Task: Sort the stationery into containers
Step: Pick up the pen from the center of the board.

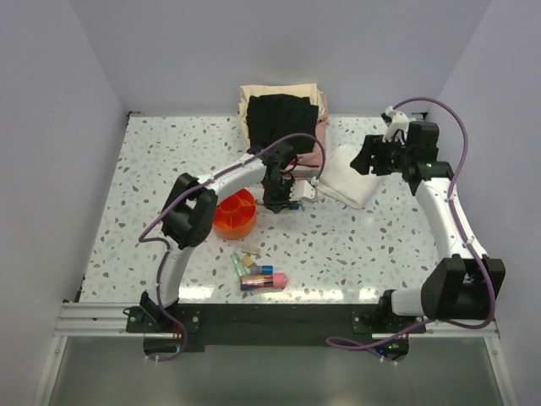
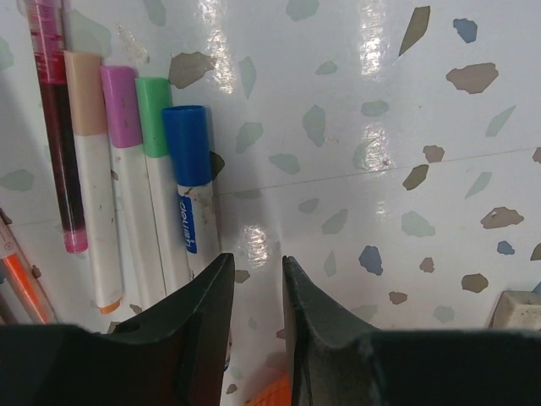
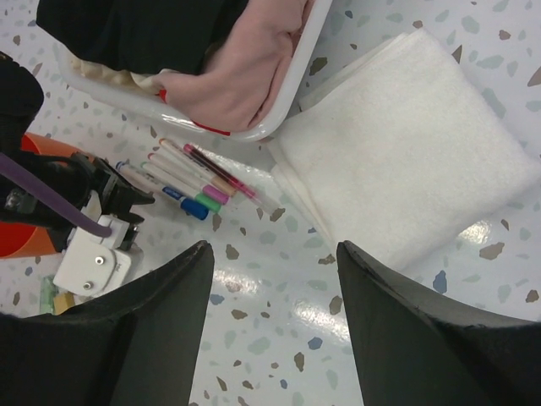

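Right now the left gripper (image 2: pixel 258 296) hangs low over the speckled white terrazzo tabletop (image 2: pixel 380 169). Its two dark fingers are drawn close, with only a narrow strip of table showing between them and nothing caught there. Just beside its left finger lies a row of thin white pens, side by side and touching. They are a blue-capped pen (image 2: pixel 188 169), a green-capped pen (image 2: pixel 155 127), a purple-capped pen (image 2: pixel 120 110) and a peach-capped pen (image 2: pixel 84 93). A slim clear pen with red inside (image 2: pixel 55 127) lies at the outer end of the row. In the right wrist view the same row of pens (image 3: pixel 190 179) sits on the table between the white plastic basket of dark and pink clothes (image 3: pixel 292 76) and the left arm's head.

The round orange plastic tray with divided compartments (image 1: pixel 221 222) stands just left of the left gripper. Nearer the arm bases, well apart from the tray, is a small heap of more stationery (image 1: pixel 258 272), among it a green tube (image 1: pixel 239 264) and a thick clear tube with a pink end (image 1: pixel 279 277).

The right gripper (image 3: pixel 272 254) is raised with its fingers spread wide and empty, near the folded white cloth (image 3: pixel 406 144), which lies against the basket's corner.
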Motion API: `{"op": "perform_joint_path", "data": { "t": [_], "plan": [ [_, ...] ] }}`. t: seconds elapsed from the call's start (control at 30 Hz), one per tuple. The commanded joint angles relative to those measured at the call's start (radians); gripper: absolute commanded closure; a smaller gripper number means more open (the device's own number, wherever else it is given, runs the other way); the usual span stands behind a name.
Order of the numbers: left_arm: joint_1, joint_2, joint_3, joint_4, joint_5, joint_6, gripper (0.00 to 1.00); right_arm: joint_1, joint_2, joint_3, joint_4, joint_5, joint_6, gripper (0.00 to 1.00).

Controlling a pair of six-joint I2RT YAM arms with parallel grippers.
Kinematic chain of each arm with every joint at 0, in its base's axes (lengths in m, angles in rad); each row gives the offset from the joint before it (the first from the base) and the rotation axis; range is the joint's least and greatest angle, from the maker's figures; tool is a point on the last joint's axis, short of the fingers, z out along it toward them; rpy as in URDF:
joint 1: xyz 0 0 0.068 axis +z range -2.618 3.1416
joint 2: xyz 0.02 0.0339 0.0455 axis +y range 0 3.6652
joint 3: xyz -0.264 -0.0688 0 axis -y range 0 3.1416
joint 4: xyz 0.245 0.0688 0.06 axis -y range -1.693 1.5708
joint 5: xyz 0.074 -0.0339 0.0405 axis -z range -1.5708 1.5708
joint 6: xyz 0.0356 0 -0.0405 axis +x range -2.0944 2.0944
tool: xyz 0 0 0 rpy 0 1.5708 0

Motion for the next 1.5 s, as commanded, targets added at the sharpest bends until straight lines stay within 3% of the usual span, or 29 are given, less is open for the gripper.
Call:
{"op": "perform_joint_path", "data": {
  "t": [0.0,0.63,0.97,1.2,1.33,1.47],
  "plan": [
    [-0.006,0.006,-0.021,0.067,-0.013,-0.009,0.66,-0.003,-0.016,-0.015,0.043,-0.039,0.0,0.37],
    [-0.006,0.059,0.074,0.054,0.001,-0.019,0.65,-0.006,0.028,-0.015,0.037,-0.059,-0.015,0.38],
    [-0.006,0.095,0.055,0.059,0.012,-0.044,0.66,-0.007,0.04,-0.015,0.038,-0.062,-0.021,0.38],
    [-0.023,0.011,-0.161,0.221,-0.017,-0.11,0.86,-0.007,0.039,-0.018,0.028,-0.042,-0.035,0.39],
    [-0.064,-0.091,-0.344,0.402,-0.121,-0.191,0.79,-0.007,0.037,-0.018,0.014,-0.028,-0.039,0.39],
    [-0.084,-0.053,-0.335,0.381,-0.131,-0.239,0.78,-0.008,0.033,-0.01,-0.008,-0.02,-0.041,0.39]
  ]
}}
